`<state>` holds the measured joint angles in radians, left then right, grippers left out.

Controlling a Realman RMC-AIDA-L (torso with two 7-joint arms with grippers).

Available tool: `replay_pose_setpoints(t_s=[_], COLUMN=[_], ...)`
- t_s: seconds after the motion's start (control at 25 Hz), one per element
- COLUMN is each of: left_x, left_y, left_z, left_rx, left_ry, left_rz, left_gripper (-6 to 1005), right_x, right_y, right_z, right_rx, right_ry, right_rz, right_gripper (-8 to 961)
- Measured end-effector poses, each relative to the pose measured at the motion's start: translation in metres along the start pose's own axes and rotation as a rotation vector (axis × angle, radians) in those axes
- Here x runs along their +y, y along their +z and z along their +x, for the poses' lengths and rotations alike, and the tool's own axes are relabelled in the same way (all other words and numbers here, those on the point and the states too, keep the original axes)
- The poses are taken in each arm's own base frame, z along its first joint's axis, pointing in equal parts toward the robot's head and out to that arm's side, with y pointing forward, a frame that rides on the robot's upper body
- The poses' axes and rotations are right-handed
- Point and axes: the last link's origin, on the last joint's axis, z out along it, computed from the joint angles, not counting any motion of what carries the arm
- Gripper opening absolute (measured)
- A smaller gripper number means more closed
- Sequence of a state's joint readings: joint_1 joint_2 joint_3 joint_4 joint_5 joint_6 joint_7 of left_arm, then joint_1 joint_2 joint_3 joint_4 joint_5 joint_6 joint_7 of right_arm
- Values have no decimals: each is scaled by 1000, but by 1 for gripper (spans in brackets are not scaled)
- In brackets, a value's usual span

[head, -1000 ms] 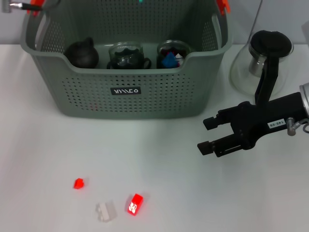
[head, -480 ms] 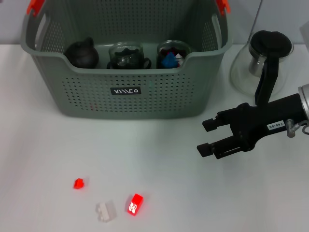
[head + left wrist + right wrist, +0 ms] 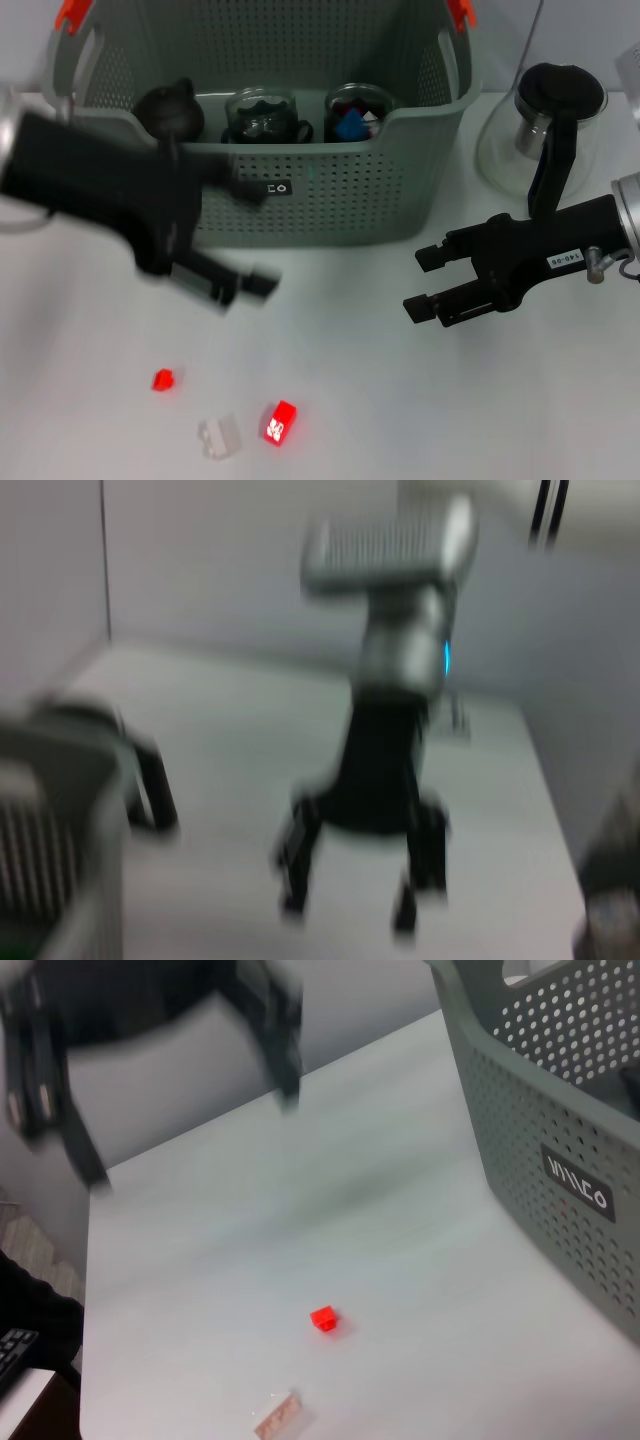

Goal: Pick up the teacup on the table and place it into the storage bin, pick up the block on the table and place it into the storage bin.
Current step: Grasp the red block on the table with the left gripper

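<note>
Three blocks (image 3: pixel 220 436) lie near the table's front, well apart from the bin (image 3: pixel 300 190); the left gripper (image 3: pixel 245 245), jaws apart, should descend squarely over one; right gripper (image 3: pixel 425 282) open, idle.

We see black, blocky grippers: the right gripper (image 3: pixel 425 282) bears a small white label and a silver wrist cuff; the left gripper (image 3: pixel 255 240) is blurred.

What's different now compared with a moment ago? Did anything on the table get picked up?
The left gripper has swung into view in front of the storage bin, above the blocks, open and holding nothing. It was out of sight before. The right gripper, also open, barely shifted. Nothing was picked up: the small red block, the white block and the larger red block lie where they were.
</note>
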<state>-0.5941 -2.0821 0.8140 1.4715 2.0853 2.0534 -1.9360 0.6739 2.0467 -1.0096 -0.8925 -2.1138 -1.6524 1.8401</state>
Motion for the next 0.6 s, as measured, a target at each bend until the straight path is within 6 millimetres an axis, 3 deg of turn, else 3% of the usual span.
replay_pose_setpoints(t_s=[0.2, 0.4, 0.6], left_x=[8, -2, -10], left_y=[25, 53, 67], left_z=[-33, -58, -71], left_rx=[-254, -468, -581], left_ry=[37, 46, 47], left_rz=[29, 77, 86], left_gripper=[944, 938, 932], right_x=[-1, -1, -1], right_y=[1, 2, 3], right_z=[-1, -2, -1], right_rx=[-1, -1, -1], right_ry=[1, 1, 9], right_rz=[1, 1, -5], right_gripper=[833, 833, 833])
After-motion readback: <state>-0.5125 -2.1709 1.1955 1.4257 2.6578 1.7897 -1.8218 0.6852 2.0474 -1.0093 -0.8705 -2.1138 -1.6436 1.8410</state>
